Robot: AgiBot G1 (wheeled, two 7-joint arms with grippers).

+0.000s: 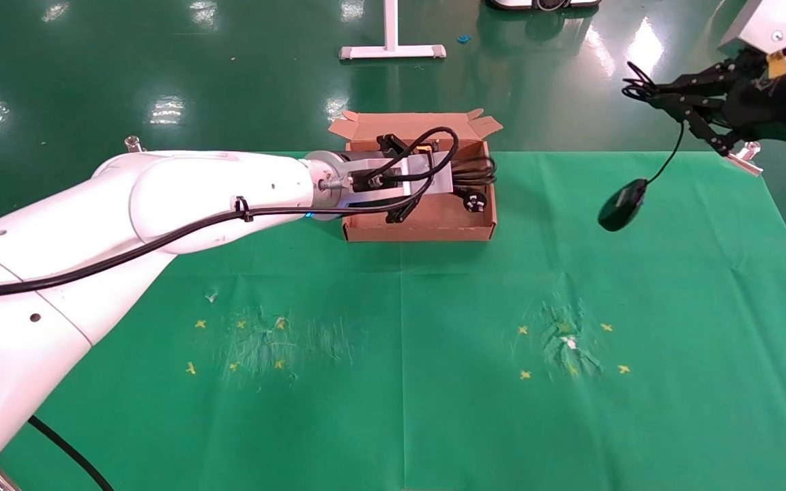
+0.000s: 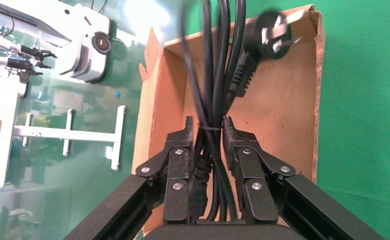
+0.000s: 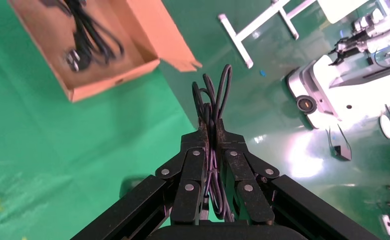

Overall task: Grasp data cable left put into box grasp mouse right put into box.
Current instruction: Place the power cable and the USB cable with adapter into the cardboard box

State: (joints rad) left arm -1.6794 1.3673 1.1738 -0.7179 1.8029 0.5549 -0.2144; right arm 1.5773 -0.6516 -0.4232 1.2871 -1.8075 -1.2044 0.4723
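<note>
Over the box (image 1: 420,228) at the far edge of the tabletop (image 1: 434,382), my left tool (image 2: 207,131) is pinching the data cable (image 2: 218,75) at its tie, the loops and the pronged plug (image 2: 269,31) hanging down into the carton. To do this step well, I judge I should go low before parting the pads, so the bundle settles flat on the cardboard floor and no loop drapes over the wall. The cable sits squarely between my left pads and runs ahead of them toward the box's far end. My right tool (image 3: 212,131), raised beyond the tabletop's far right corner, is pressed together on the thin cord's coil, and the mouse (image 1: 622,204) dangles below it, well apart from the box.
</note>
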